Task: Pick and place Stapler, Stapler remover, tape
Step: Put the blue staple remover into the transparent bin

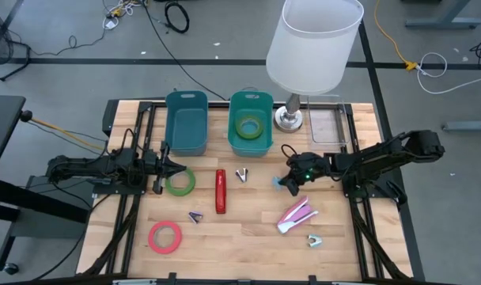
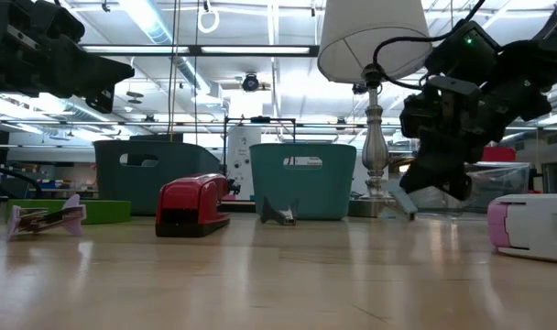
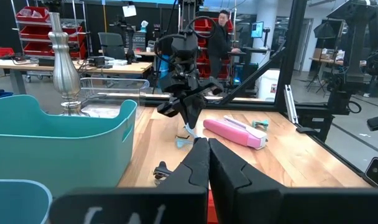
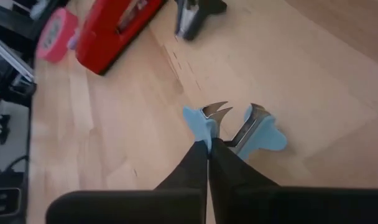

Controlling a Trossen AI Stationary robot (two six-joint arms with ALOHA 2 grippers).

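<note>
- High view: on the surface (image 1: 248, 237), the right end effector (image 1: 289, 183) hangs right of centre; the left end effector (image 1: 176, 166) waits clenched and empty by the green tape (image 1: 179, 182).
- Red stapler (image 1: 220, 191) lies with its long axis near-to-far, left of the right end effector; the left arm looks about as close to it.
- Teal bin (image 1: 250, 123) stands far and slightly left of the right end effector.
- Light-blue staple remover (image 4: 235, 127) is pinched by one wing in the right end effector's closed fingers (image 4: 192, 165), its claws pointing away from the wrist, seemingly lifted off the surface.
</note>
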